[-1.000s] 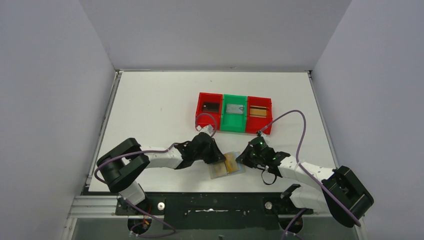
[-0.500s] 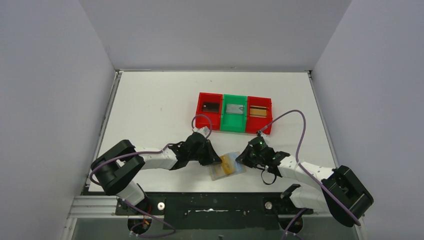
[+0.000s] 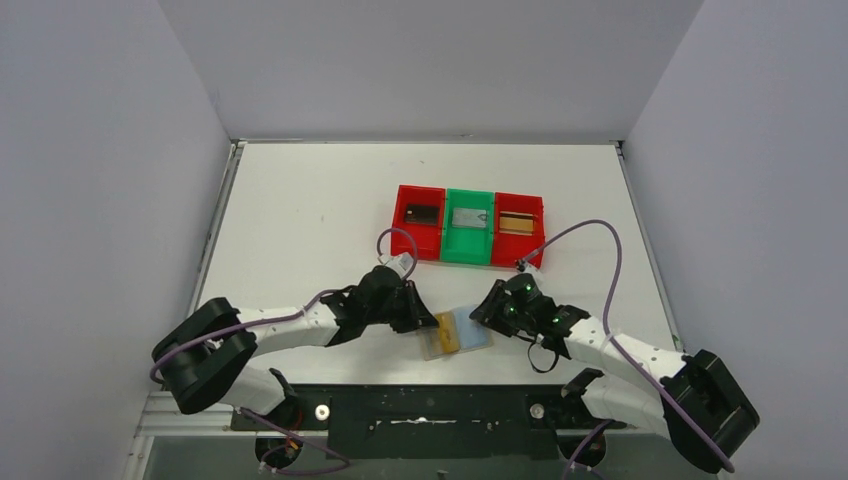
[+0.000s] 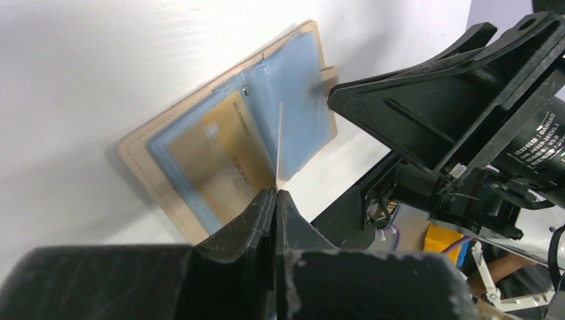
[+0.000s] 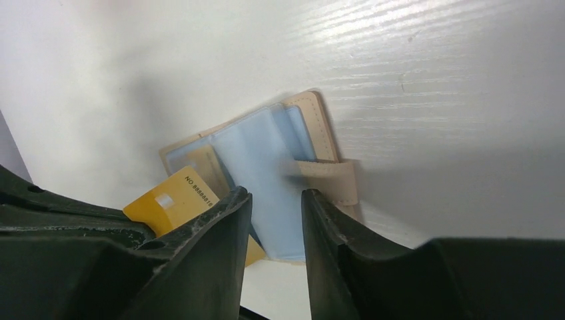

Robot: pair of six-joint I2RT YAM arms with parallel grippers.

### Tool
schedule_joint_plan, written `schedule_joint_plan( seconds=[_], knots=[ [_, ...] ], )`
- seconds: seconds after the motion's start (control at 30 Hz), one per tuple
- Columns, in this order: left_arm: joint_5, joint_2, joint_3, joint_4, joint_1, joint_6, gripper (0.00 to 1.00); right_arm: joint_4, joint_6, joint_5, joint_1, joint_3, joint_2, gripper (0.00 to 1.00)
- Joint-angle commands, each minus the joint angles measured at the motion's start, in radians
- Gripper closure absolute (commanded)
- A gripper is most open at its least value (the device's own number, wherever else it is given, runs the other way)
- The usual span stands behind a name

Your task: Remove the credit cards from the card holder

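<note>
Three trays [image 3: 466,256], well beyond card holder [image 3: 472,328]

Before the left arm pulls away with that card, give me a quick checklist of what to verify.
1. Grip, left claw shut on yellow card: ok.
2. Is yellow card clear of the card holder: cannot tell.
3. The card holder lying open on the table: ok.
4. Whether right claw pins it down: cannot tell; it is open above it.
5. All cards out: not ok, gold card sits in a pocket.
</note>
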Motion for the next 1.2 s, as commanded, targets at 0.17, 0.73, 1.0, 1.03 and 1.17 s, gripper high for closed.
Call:
schedule_joint_plan(
  seconds=[0.17,0.73,1.0,1.03,1.17],
  knots=[
    [0.023,-0.128,-0.013,-0.035,0.01,0.071,1.0,-0.007,-0.075,0.006,-0.001,0.078,-0.161,0.48],
    [0.056,-0.427,0.01,-0.138,0.106,0.193,1.0,0.317,-0.241,-0.365,-0.036,0.083,-0.119,0.35],
    [0.272,-0.477,-0.063,0.021,0.224,0.174,1.0,0.538,-0.182,-0.601,-0.058,0.104,-0.015,0.36],
    [0.291,-0.476,-0.065,0.026,0.228,0.173,1.0,0.567,-0.169,-0.621,-0.058,0.104,-0.008,0.37],
    [0.31,-0.474,-0.069,0.041,0.237,0.168,1.0,0.591,-0.152,-0.651,-0.059,0.112,0.029,0.38]
  ],
)
